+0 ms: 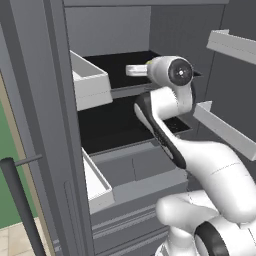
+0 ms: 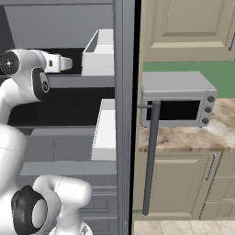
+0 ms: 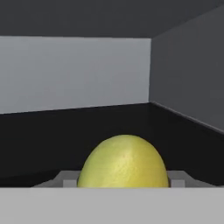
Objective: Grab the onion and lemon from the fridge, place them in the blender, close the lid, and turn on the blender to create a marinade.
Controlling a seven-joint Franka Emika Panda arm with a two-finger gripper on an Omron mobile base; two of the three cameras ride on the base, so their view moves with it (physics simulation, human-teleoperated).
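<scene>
Inside the open fridge [image 1: 115, 35], the white arm reaches onto the upper dark shelf [image 1: 117, 70], where a sliver of yellow-green at the hand's 9 o'clock edge marks the lemon [image 1: 148, 63]. In the left base view, pale door bins hang at the fridge's 9 o'clock side, one above another, and what shows of their insides looks bare; door bins [image 1: 230, 45] hang at 2 o'clock. From the right, the hand points toward 3 o'clock along the same shelf, with the fridge's long dark bar handle [image 2: 150, 156] and a countertop microwave [image 2: 176, 98] beyond the door edge. The hand view puts the lemon [image 3: 124, 162] dead ahead at 6 o'clock, sitting between the two grey fingertips [image 3: 65, 180], which flank it left and right. The gripper [image 3: 124, 181] stands spread about the fruit's width; whether the pads actually press the skin cannot be told. The lemon's long axis cannot be judged from here. The coming move likely turns on closing squarely across the fruit before drawing back out.
</scene>
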